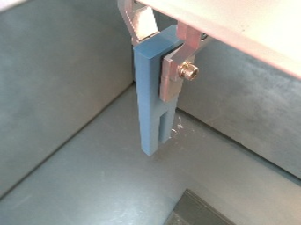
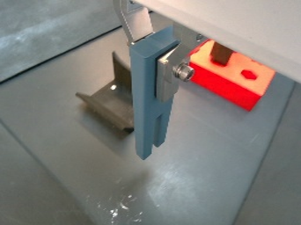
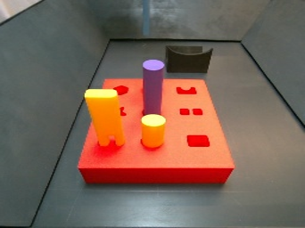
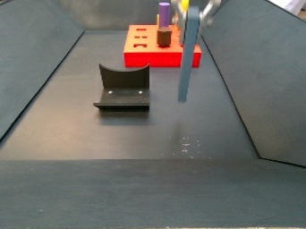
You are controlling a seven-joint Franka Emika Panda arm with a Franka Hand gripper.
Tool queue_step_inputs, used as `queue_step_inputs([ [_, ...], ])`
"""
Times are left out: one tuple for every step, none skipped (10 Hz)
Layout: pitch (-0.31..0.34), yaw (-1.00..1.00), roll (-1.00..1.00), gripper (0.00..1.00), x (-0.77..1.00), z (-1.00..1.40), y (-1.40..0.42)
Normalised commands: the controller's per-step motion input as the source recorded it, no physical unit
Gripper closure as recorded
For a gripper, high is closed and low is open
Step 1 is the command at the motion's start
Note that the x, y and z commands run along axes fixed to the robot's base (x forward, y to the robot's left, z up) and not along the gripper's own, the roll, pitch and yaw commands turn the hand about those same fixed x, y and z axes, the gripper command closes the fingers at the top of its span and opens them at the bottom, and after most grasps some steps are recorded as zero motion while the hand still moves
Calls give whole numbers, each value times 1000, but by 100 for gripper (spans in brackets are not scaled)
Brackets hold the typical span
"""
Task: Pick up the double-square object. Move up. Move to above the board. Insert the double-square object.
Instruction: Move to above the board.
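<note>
The gripper (image 4: 191, 18) is cut off by the top edge in a side view, so only its lowest part shows above the double-square object (image 4: 188, 63). In the wrist views its fingers (image 1: 174, 72) run up out of sight. The board (image 2: 231, 75) shows only a corner there, the rest hidden behind the gripper's housing.

Even soft light, floor glare, slightly blurry
</note>
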Motion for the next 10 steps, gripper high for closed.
queue_step_inputs([
  [65, -3, 66, 100, -85, 983, -151],
  [55, 3, 67, 100, -57, 824, -95],
  [64, 6, 59, 100, -27, 607, -51],
  [70, 8, 55, 100, -10, 497, -38],
  [97, 9, 55, 100, 5, 228, -19],
  [253, 259, 345, 100, 53, 229, -1000],
  [232, 243, 351, 100, 56, 214, -1000],
  [177, 177, 317, 100, 51, 222, -1000],
  [107, 101, 175, 100, 52, 223, -1000],
  [72, 57, 103, 100, 55, 222, -1000],
])
